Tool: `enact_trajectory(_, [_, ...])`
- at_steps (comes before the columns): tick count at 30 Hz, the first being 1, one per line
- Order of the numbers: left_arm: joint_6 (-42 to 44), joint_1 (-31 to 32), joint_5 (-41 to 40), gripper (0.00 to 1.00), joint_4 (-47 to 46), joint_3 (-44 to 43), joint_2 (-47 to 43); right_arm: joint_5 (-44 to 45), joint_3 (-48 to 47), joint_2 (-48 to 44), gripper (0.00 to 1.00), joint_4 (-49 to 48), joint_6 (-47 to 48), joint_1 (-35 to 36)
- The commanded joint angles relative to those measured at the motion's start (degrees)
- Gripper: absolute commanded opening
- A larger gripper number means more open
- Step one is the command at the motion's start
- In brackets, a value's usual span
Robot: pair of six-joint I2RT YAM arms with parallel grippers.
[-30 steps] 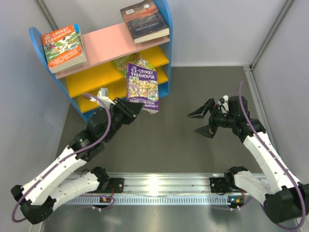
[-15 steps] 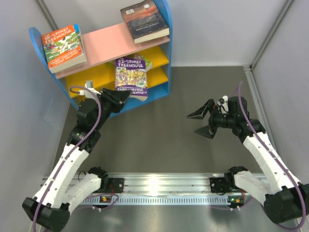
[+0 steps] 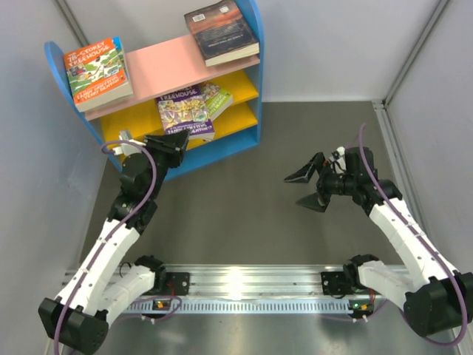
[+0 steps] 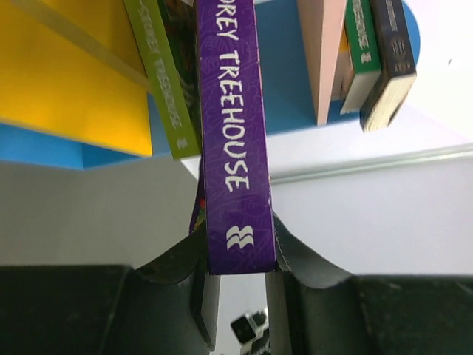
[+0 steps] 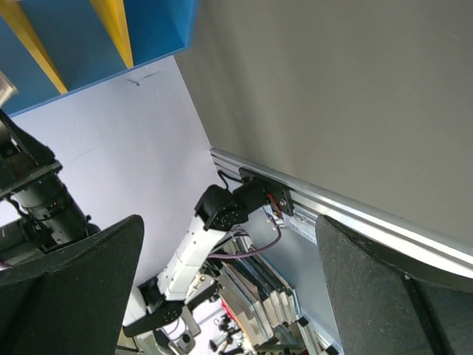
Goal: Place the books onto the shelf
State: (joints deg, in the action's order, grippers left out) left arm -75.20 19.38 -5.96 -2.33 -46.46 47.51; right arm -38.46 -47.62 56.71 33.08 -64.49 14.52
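Grips the purple book (image 3: 185, 111) by its spine end in the left gripper (image 3: 174, 142), covers flat, to feed it onto the upper yellow board (image 3: 133, 116) of the shelf (image 3: 166, 66), seemingly overlapping the green book (image 3: 219, 98). Holds the right gripper (image 3: 306, 188) agape (nothing in it), well aside.

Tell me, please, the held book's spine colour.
The book's spine is purple with white lettering; left wrist view.

The small three-tier bookshelf (image 3: 162, 66) has blue rounded sides, a pink top board and yellow lower boards. The thin purple cartoon-cover paperback (image 3: 185, 112) (white lettering down its spine) neighbours a lime-green paperback (image 3: 216, 98). The matte desk (image 3: 251, 222) is grey.
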Motion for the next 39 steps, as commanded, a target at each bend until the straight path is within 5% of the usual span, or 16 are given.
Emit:
enact_trajectory(1, [-2.23,-0.48,-6.78,0.00,-12.26,-0.47,1.62,0.40,-1.60,0.07,0.97,-0.39,1.38,0.86])
enact_trajectory(14, [-11.46,-0.48,-13.82,0.00,-21.05,-1.70,14.35,0.93,-2.92,1.74,0.96,0.67,2.70,0.94])
enact_trajectory(29, [-14.53,1.71,-12.24,0.00,-10.52,-14.36,24.03,1.63,-3.45,3.06,0.97,0.67,2.79,0.94])
enact_trajectory(35, [-16.56,3.74,-13.91,0.27,-3.40,-16.82,23.25,1.72,-3.54,3.41,0.96,0.67,2.88,0.86])
enact_trajectory(38, [-17.52,4.09,-12.77,0.46,-1.72,-17.26,22.46,1.98,-3.27,3.41,0.97,0.58,2.88,0.94])
enact_trajectory(39, [-17.53,4.18,-12.68,0.61,-1.02,-17.26,22.28,2.07,-3.19,3.50,0.97,0.58,2.88,0.94])
